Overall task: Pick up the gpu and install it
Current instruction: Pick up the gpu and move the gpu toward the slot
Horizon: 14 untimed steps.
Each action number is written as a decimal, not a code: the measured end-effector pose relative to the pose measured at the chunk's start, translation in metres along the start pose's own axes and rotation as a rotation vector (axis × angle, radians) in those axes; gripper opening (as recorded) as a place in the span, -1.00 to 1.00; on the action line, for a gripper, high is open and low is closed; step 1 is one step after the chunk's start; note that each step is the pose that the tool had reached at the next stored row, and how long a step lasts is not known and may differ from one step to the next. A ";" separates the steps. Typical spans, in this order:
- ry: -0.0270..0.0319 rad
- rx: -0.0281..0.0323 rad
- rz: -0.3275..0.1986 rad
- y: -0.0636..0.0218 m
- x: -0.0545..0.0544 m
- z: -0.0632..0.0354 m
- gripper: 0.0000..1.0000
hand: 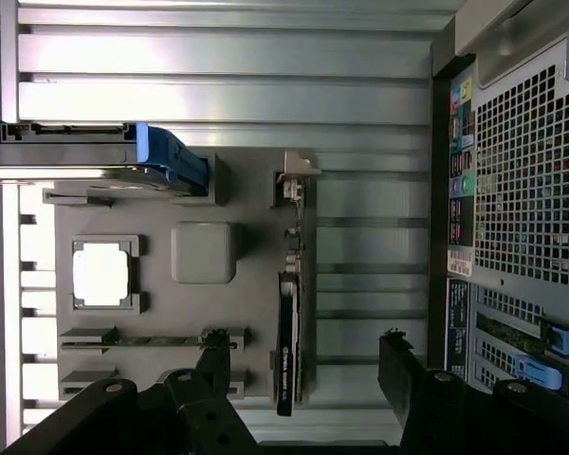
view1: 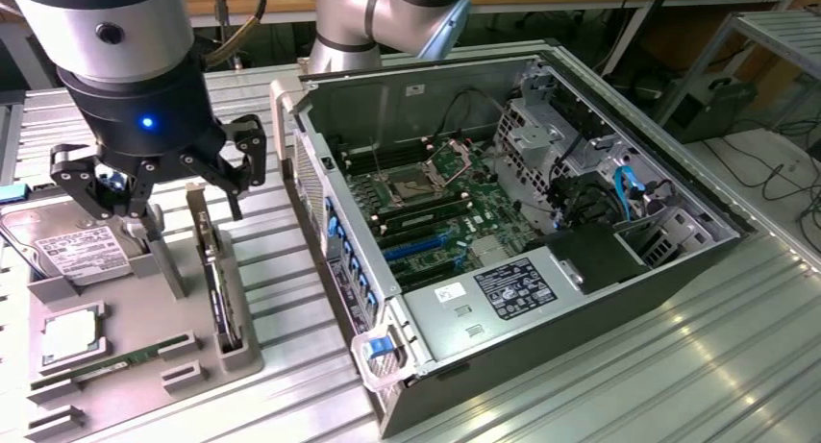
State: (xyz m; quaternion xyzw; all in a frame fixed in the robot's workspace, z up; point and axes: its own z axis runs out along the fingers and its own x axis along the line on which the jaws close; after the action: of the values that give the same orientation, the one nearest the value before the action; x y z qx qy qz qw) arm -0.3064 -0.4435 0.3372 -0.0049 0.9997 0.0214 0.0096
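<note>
**Open jaws above the gpu**

Hanging from the arm (view1: 115,39) at the exterior view's left, over a gray tray (view1: 135,313) on the ribbed metal tabletop (view1: 667,366). Jaws spread wide. Nothing held in them, nothing touched.

Down below, in a long slot of that tray: the gpu (view1: 221,294), standing up on its thin edge. Silver end plate (view1: 196,205) at the far end, sticking up a bit higher than the rest of the card. Green edge and a dark part seen along its length.

From the wrist view, looking straight down on the thin top edge of the card. Lined up in the gap between the two dark jaw tips, nearer to one tip than to the other. Apart from both. From the exterior view, jaws up above the far end of the card, with one tip close to the silver end plate.

Also on the tray: a hard drive (view1: 75,246) with a white label, a square silver chip (view1: 71,332) and a small green memory stick (view1: 122,361), each in its own holder, all on the side of the card toward the exterior view's left.

On the other side of the card, a big computer case (view1: 590,299), lying open with its green board (view1: 436,212) facing up.
</note>
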 end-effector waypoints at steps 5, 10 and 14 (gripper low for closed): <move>-0.0001 -0.0001 0.000 -0.0018 0.000 0.0092 0.47; -0.0001 -0.0001 0.000 -0.0033 0.000 0.0182 0.47; 0.0000 0.0000 0.000 -0.0037 0.001 0.0255 0.47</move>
State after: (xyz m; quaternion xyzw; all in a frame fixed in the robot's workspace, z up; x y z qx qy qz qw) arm -0.3065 -0.4461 0.3115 -0.0049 0.9997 0.0214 0.0096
